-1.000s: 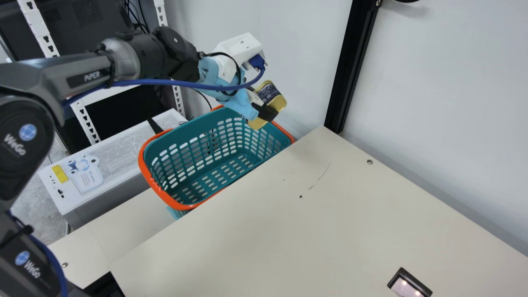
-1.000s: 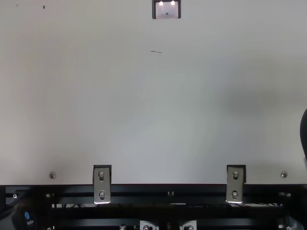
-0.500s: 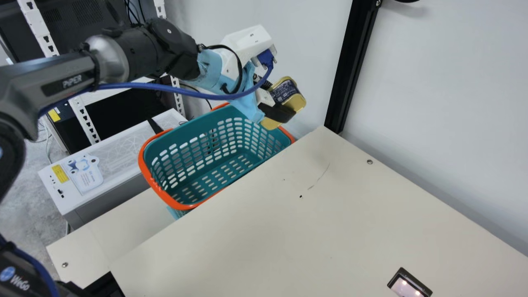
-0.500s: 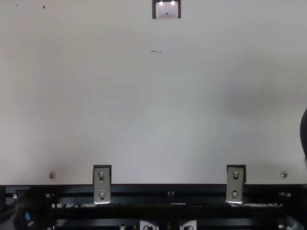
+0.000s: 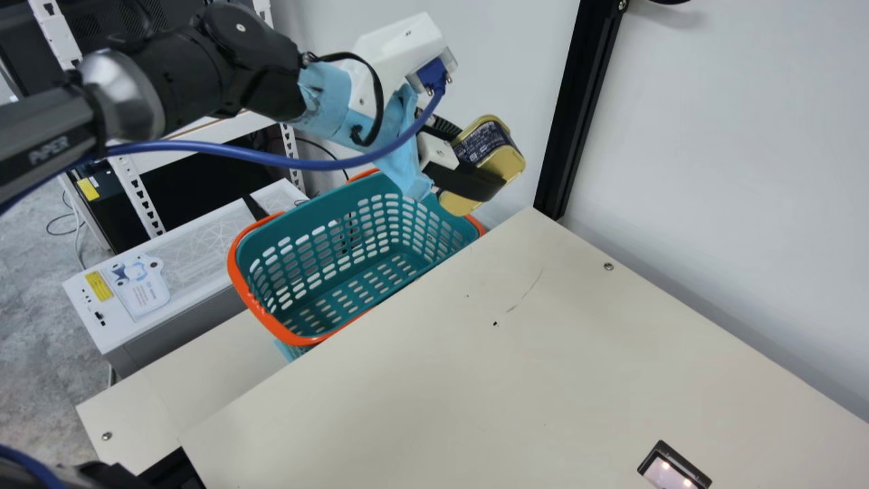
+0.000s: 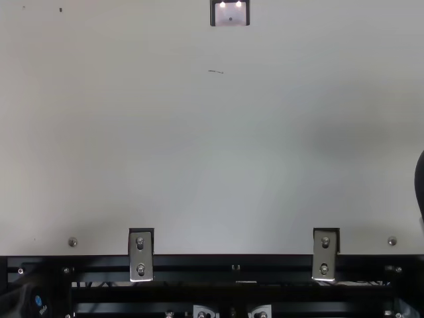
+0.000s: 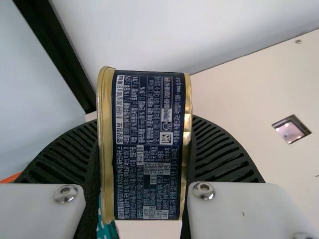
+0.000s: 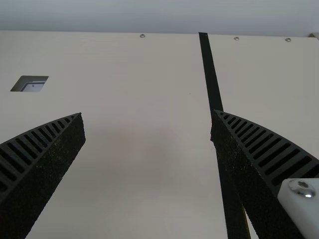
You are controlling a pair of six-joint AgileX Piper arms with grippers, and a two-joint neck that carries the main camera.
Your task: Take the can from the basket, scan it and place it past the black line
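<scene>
Can (image 5: 504, 162) clenched in the left jaws, high by the basket's (image 5: 243, 288) far end, between the ribbed fingers, long axis crosswise to them. Scanner window (image 5: 665, 473) sits in the bench (image 5: 434, 407), well apart, toward the robot's right, lower right in main view; likely next: carry the can that way. Left arm (image 5: 183, 68) has it. Right jaws released, empty, above the bench. Not yet past the black line (image 8: 210, 74).

pale wall (image 5: 713, 170), black upright post (image 5: 577, 102), slotted white rack (image 5: 54, 30), grey floor (image 5: 34, 305)
</scene>
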